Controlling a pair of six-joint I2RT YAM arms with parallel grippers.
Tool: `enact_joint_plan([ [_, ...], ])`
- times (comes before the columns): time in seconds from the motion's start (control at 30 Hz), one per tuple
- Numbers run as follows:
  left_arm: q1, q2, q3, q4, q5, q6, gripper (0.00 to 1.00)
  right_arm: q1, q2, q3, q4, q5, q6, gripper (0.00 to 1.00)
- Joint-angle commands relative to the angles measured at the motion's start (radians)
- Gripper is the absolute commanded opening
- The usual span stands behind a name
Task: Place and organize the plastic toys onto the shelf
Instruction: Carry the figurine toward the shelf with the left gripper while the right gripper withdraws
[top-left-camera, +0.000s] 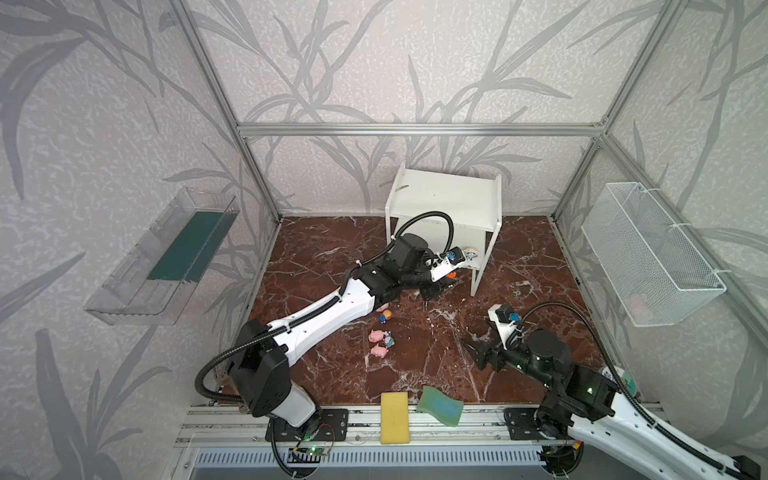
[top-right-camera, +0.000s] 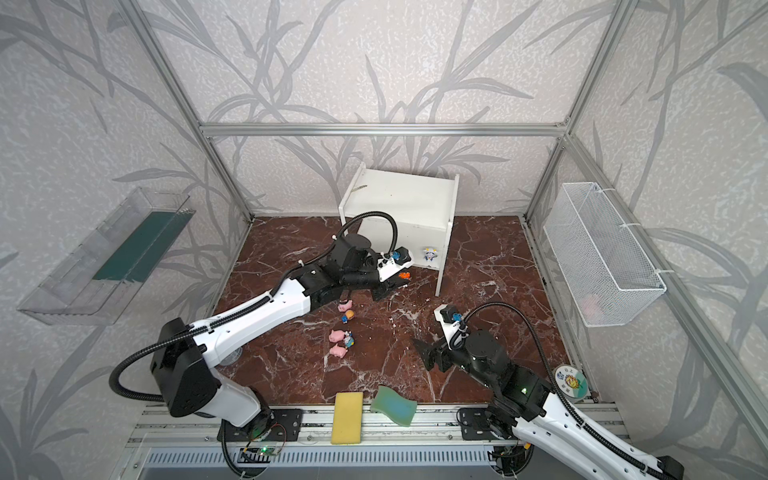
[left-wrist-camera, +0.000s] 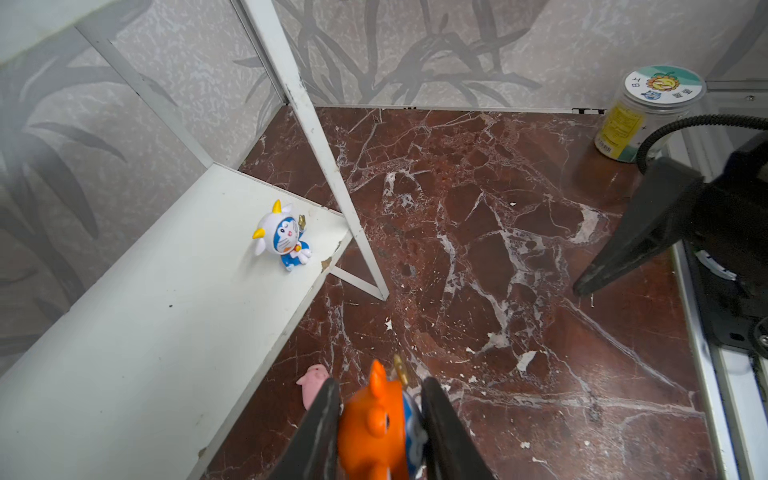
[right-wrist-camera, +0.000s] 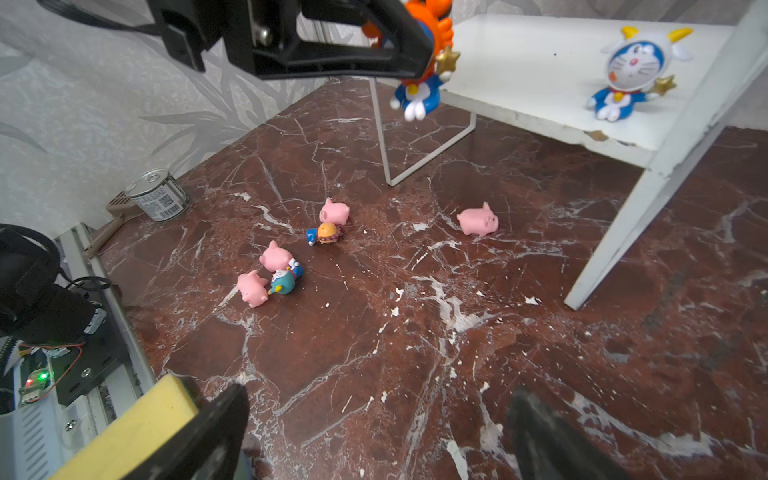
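The left gripper (left-wrist-camera: 380, 388) is pinching one orange figurine (left-wrist-camera: 372, 428); beyond its jaws one white-hooded figurine (left-wrist-camera: 282, 237) is sitting on the shelf (left-wrist-camera: 145, 332). Four pink pigs (right-wrist-camera: 334, 211), two figurines (right-wrist-camera: 326, 233) and one barcoded can (right-wrist-camera: 160, 199) are resting ahead of the right gripper (right-wrist-camera: 380, 399), jaws spread.

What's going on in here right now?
The left gripper is shut on an orange-hooded plastic cartoon figurine, held just in front of the small white two-tier shelf, whose lower board already carries a white-hooded figurine. The right gripper hangs open and empty. Four pink plastic pigs and two more figurines lie on the brown marble tabletop.
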Motion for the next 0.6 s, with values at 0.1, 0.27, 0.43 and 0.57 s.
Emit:
enact_joint_plan([
  [0.1,0.032,0.116,0.130,0.010,0.038,0.076,0.32,-0.002,-0.029,0.030,-0.072,0.066,-0.007,0.99],
  [0.27,0.052,0.197,0.205,0.001,0.044,0.098,0.32,-0.002,-0.045,0.037,-0.081,0.084,-0.011,0.99],
  [0.43,0.067,0.256,0.275,-0.021,0.056,0.117,0.32,-0.002,-0.051,0.044,-0.087,0.088,-0.011,0.99],
  [0.57,0.080,0.294,0.312,-0.022,0.050,0.127,0.32,-0.002,-0.051,0.043,-0.079,0.090,-0.018,0.99],
])
